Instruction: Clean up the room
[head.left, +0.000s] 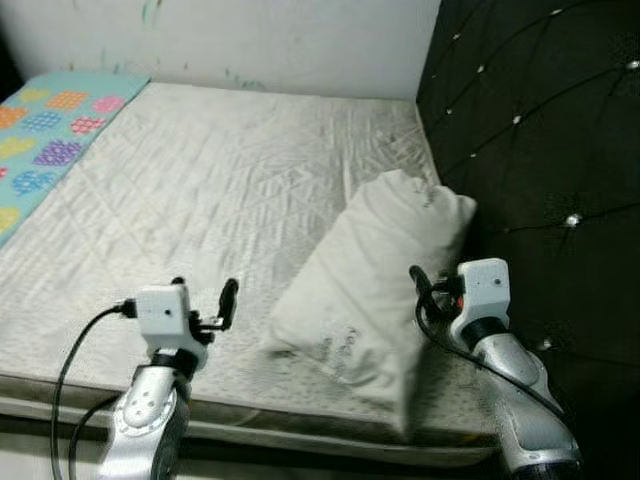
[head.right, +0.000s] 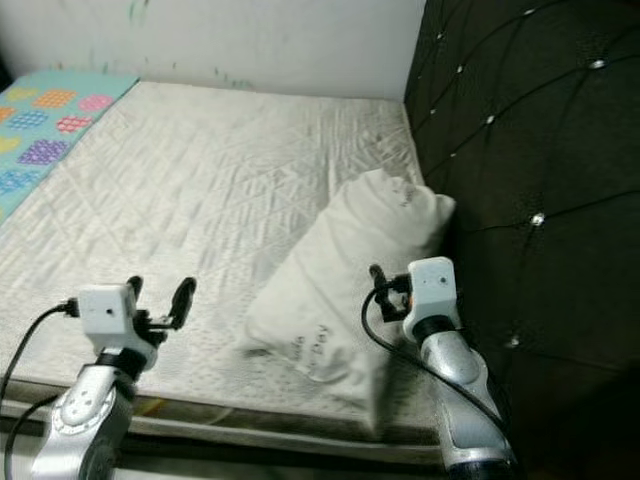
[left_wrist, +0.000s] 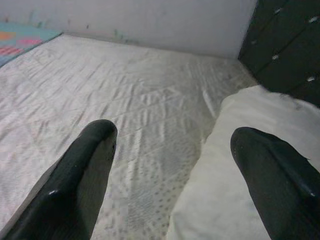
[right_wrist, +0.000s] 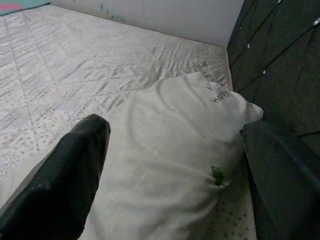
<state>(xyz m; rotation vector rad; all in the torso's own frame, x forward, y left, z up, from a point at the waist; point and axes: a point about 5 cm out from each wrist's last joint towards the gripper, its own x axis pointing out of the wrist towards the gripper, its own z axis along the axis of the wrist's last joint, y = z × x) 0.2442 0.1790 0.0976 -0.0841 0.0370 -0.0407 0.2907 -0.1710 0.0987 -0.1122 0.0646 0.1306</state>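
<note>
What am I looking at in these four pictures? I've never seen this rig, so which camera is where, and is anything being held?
This is a humanoid robot with two silver arms, each ending in a gripper of two black fingers. The two wide pictures come from a stereo camera on its head, looking down at a bed. The other two come from cameras on its wrists, looking out along each gripper's fingers.

On the mattress lies a white pillow, close to the dark tufted headboard. A colourful patterned sheet covers the far left part of the bed.

The left gripper hovers over the near edge of the mattress, left of the pillow. The right gripper is at the pillow's right side, beside the headboard. Both are open and hold nothing.
</note>
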